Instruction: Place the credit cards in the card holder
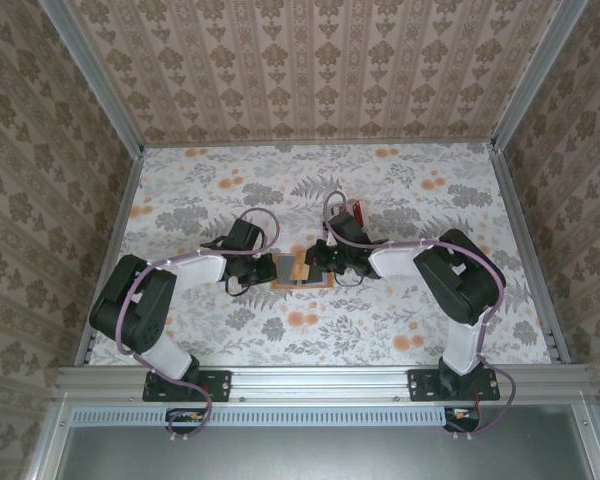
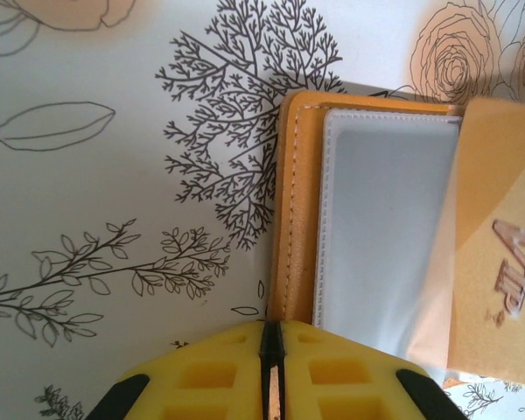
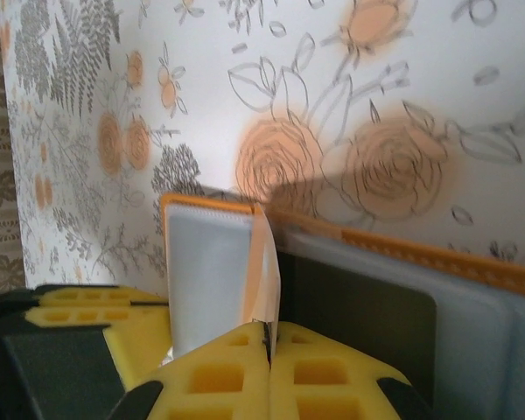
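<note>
Left gripper (image 2: 269,354): bottom centre of the left wrist frame. Jaws pressed together, nipping the left edge of the card holder (image 2: 293,210). The holder lies open, an orange border round a pale grey pocket.

Right gripper (image 3: 269,346): bottom centre of its frame. Jaws closed on a clear inner flap (image 3: 212,280) of the holder, which stands upright.

Overhead: the holder sits mid-frame on the floral table (image 1: 400,330), between both grippers. A small red item (image 1: 358,212) lies up and right of it, too small to identify.
</note>
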Robot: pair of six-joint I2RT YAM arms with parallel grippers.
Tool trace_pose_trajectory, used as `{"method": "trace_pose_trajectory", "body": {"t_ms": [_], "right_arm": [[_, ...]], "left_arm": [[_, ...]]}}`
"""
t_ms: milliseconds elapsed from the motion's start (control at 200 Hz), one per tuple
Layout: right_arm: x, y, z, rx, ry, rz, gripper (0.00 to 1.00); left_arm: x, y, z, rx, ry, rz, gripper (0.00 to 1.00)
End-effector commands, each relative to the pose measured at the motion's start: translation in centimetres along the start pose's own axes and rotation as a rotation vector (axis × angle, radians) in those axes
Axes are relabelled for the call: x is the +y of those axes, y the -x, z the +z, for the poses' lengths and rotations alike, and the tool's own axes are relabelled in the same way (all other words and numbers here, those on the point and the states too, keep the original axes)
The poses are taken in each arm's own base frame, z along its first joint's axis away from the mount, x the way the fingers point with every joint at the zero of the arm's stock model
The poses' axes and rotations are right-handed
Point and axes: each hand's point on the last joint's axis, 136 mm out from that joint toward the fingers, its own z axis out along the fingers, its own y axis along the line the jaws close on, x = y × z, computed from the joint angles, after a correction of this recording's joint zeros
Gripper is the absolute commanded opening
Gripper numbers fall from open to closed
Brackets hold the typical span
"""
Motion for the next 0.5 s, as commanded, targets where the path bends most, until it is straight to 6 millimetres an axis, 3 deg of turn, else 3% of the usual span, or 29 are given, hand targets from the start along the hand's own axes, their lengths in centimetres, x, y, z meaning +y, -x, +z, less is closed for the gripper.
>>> {"method": "trace_pose_trajectory", "body": {"t_ms": [0,175,495], "right_arm": [[-2.6,-2.7,-0.8,0.063,-0.094,0.043,0.06],[-2.3,-3.1,-1.4,0.068,-0.087,0.046,0.06],[-1.8,-2.5,1.5,0.09,-0.037,0.062,0.06]], "left_arm": [[1.3,-2.3,1.5,0.081,0.03,-0.021,0.12],[1.1,-2.3,1.4,0.077,0.025,-0.019,0.12],[1.1,-2.2,1.2,0.075,0.031,-0.011,0.12]]}}
